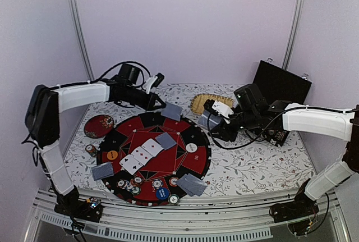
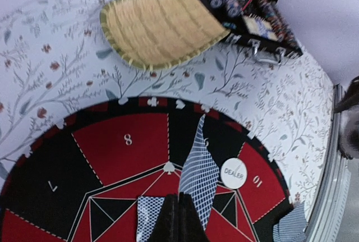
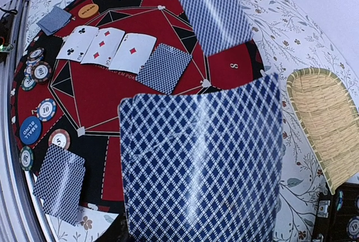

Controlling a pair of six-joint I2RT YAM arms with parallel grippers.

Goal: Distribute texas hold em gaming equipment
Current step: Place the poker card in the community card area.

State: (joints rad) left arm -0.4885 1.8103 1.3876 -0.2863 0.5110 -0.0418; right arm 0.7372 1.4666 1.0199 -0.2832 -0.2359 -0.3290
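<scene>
The left gripper (image 2: 178, 200) is pinched shut on one thin, light, bendy blue-diamond-backed playing card (image 2: 197, 177) over the far edge of the round red-and-black poker mat (image 2: 120, 146), while the right gripper (image 1: 212, 119) clamps a probably slippery stack of like cards (image 3: 202, 163) beside it, best held by an edge

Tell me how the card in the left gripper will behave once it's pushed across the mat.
Probably floppy: the card pinched by the left gripper bows and twists along its length. Likely very light, being one thin sheet. It may slide readily over the poker mat, since the deck of like cards shows a glossy sheen.
</scene>
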